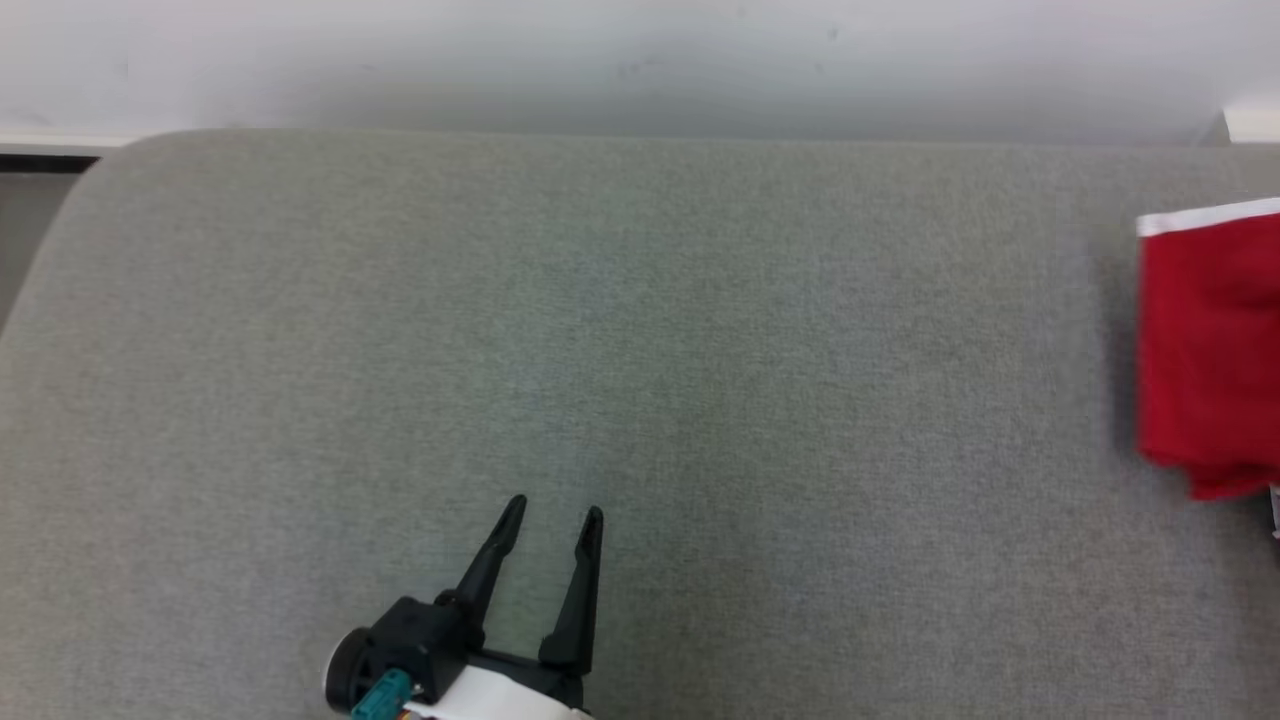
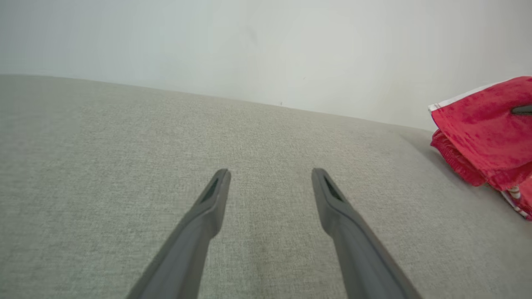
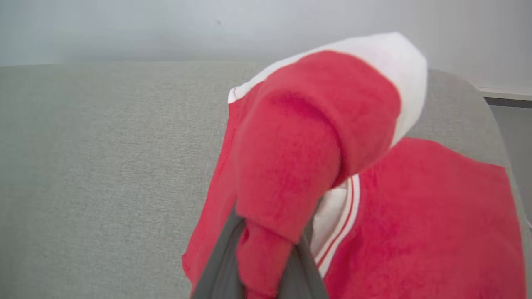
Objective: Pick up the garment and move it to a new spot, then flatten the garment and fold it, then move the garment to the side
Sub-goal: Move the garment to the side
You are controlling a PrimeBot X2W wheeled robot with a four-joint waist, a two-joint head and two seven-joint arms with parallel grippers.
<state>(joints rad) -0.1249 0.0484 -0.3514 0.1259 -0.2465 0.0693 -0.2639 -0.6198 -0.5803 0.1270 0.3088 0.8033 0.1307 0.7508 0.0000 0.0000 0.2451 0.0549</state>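
Note:
The garment (image 1: 1210,350) is red fleece with a white band and lies bunched at the far right edge of the head view. In the right wrist view a fold of the garment (image 3: 291,166) is raised, and my right gripper (image 3: 266,249) is shut on it, with cloth draped over the fingertips. The left wrist view shows the garment (image 2: 482,124) at the right, with a dark finger (image 2: 523,110) resting on it. My left gripper (image 1: 555,510) hovers low over the bare surface, well left of the garment. Its fingers (image 2: 208,207) are spread open with nothing between them.
A wide grey fabric surface (image 1: 640,350) spans the scene, backed by a pale wall (image 1: 640,60). Its far left corner (image 1: 90,170) is rounded, with a dark gap beside it. The right edge (image 3: 490,108) of the surface curves down just past the garment.

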